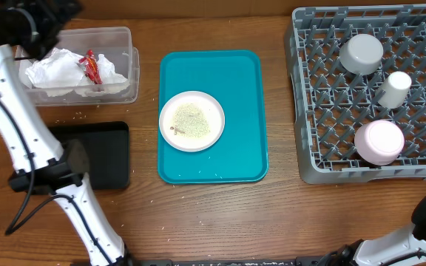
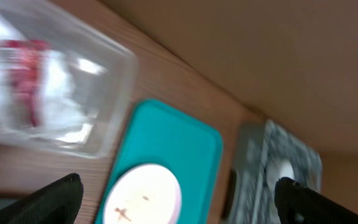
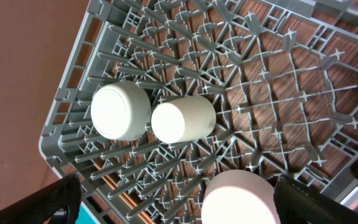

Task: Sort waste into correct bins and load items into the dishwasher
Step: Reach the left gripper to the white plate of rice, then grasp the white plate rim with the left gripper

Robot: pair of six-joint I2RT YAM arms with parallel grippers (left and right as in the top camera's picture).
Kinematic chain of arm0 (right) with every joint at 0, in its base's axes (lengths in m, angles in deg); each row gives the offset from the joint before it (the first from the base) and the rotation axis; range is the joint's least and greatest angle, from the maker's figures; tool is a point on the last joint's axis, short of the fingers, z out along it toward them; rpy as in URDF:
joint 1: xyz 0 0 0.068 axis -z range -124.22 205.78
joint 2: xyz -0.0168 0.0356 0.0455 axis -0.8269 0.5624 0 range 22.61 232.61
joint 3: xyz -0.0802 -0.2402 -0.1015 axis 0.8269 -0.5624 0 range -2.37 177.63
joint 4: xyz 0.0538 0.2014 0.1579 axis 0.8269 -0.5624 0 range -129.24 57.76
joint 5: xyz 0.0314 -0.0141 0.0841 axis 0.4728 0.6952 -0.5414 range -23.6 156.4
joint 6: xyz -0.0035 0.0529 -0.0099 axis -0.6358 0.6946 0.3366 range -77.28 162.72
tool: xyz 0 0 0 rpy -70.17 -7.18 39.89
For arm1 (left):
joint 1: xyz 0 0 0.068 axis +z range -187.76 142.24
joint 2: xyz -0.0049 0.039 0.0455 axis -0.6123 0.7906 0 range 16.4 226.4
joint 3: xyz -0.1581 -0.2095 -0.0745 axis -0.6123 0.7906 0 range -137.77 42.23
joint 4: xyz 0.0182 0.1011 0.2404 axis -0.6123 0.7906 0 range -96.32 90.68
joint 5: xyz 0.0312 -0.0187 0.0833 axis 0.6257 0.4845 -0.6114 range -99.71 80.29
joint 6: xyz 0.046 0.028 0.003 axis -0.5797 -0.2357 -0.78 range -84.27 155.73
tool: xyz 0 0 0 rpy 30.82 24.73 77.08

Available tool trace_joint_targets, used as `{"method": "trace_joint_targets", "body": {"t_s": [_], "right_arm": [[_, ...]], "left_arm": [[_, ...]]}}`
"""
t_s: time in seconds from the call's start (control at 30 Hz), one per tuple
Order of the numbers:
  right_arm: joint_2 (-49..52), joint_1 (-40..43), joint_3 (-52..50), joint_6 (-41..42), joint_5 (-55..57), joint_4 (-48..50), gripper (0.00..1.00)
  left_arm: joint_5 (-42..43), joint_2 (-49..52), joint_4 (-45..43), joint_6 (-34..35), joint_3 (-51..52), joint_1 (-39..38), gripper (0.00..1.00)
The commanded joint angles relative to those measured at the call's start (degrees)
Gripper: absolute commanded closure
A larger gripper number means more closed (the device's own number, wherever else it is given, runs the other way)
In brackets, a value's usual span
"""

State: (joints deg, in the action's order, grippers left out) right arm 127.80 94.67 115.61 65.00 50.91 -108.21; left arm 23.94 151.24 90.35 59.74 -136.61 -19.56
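Left gripper [image 2: 178,186] hangs wide open and empty over the clear tub [image 1: 124,41]; the large white plate [image 1: 166,118], carrying rice grains [image 1: 192,120], sits on the teal tray [image 1: 242,81] to its right; this arm is nearer.

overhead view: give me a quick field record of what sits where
clear rectangular plastic tub: holds crumpled white paper napkins and small red wrapper
shallow black rectangular tray: nothing visible in it
teal rectangular tray: carries round white plate with rice grains
square grey plastic dish rack: holds grey bowl, small white cup, round white dish
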Motion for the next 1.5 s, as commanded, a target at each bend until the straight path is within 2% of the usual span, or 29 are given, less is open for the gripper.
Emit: {"method": "trace_joint_targets", "body": {"t_s": [0.0, 0.13, 0.17, 0.23, 0.33, 0.53, 0.63, 0.73, 0.8, 0.83, 1.0, 1.3, 1.47], "right_arm": [[-0.26, -0.2, 0.44, 0.26, 0.26, 0.24, 0.0], [-0.26, -0.2, 0.44, 0.26, 0.26, 0.22, 0.0], [-0.26, -0.2, 0.44, 0.26, 0.26, 0.22, 0.0], [-0.26, -0.2, 0.44, 0.26, 0.26, 0.24, 0.0], [-0.26, -0.2, 0.44, 0.26, 0.26, 0.22, 0.0], [-0.26, -0.2, 0.44, 0.26, 0.26, 0.22, 0.0], [-0.26, -0.2, 0.44, 0.26, 0.26, 0.24, 0.0], [-0.26, -0.2, 0.44, 0.26, 0.26, 0.24, 0.0], [-0.26, -0.2, 0.44, 0.26, 0.26, 0.22, 0.0], [-0.26, -0.2, 0.44, 0.26, 0.26, 0.22, 0.0], [-0.26, -0.2, 0.44, 0.26, 0.26, 0.24, 0.0], [-0.26, -0.2, 0.44, 0.26, 0.26, 0.24, 0.0], [-0.26, -0.2, 0.44, 0.26, 0.26, 0.22, 0.0]], "left_arm": [[9.27, -0.17, 0.15, -10.12, 1.86, -8.85, 0.0], [-2.12, -0.17, 0.15, -9.86, 5.73, -19.17, 0.0], [-11.04, -0.17, 0.15, -7.72, 8.33, -24.3, 0.0], [-20.26, -0.17, 0.13, -4.68, 11.1, -28.92, 0.0], [-28.35, -0.17, -0.9, -2.62, 14.4, -34.99, 0.0], [-26.45, -0.17, -2.03, -2.62, 19.34, -44.02, 0.0], [-29.81, -0.17, -3.67, -2.27, 22.18, -47.65, 0.0], [-35.39, -0.15, -4.02, 3.58, 27.61, -50.77, 0.0], [-41.83, -0.15, -4.94, 8.7, 33.79, -52.81, 0.14], [-43.82, -0.15, -5.6, 10.32, 36.26, -53.31, 0.17], [-44.0, -0.15, -11.17, 14.32, 45.97, -53.7, 0.27], [-41.55, -0.15, -24.02, 13.64, 59.89, -50.95, 0.32], [-41.62, -0.15, -28.63, 12.15, 64.26, -50.34, 0.34]]}}
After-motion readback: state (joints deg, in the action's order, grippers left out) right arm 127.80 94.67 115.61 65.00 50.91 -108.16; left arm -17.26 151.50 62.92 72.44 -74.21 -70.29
